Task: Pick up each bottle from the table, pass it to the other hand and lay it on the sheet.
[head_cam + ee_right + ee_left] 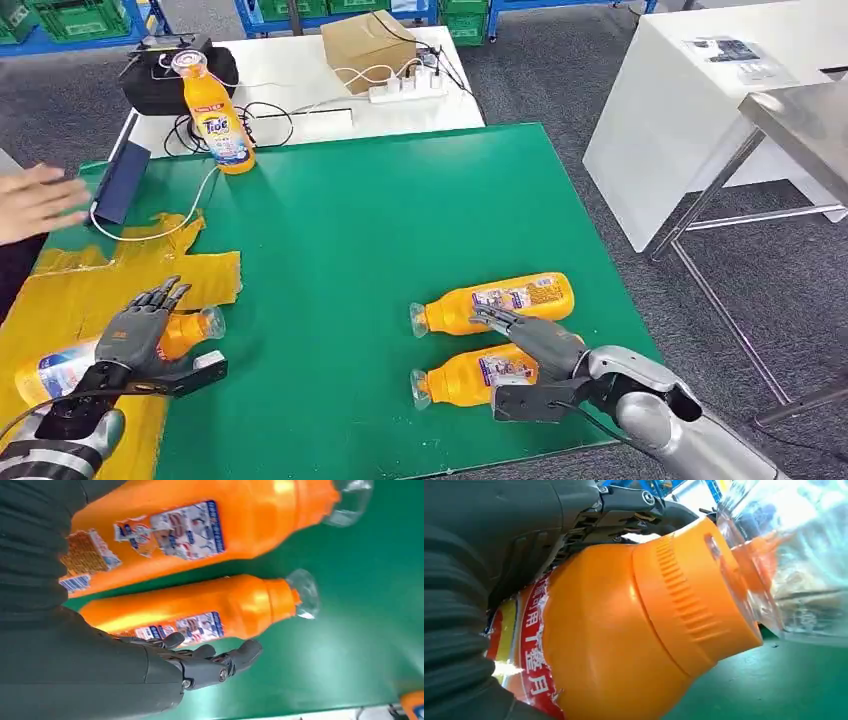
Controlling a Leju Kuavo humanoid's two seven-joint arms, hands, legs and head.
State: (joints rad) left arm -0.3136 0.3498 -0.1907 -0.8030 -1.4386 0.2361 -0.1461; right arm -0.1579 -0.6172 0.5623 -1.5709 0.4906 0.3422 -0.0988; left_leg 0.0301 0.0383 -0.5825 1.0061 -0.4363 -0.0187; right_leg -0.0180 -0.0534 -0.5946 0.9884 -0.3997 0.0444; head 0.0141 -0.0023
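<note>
We list: green-topped counter [350, 260]; crumpled yellow plastic sheet [70, 290] at its left edge; two orange plastic bottles lying right of the sheet, farther bottle [495, 300] and nearer bottle [475, 375]; third orange bottle [185, 330] on the sheet, under open left hand [140, 335]; right hand [535, 345] empty, fingers spread over the pair.

Bright, even overhead light gives soft shadows on the green table [380, 230], with glare on the bottle cap [794, 555] in the left wrist view and close foreground blur in both wrist views.
</note>
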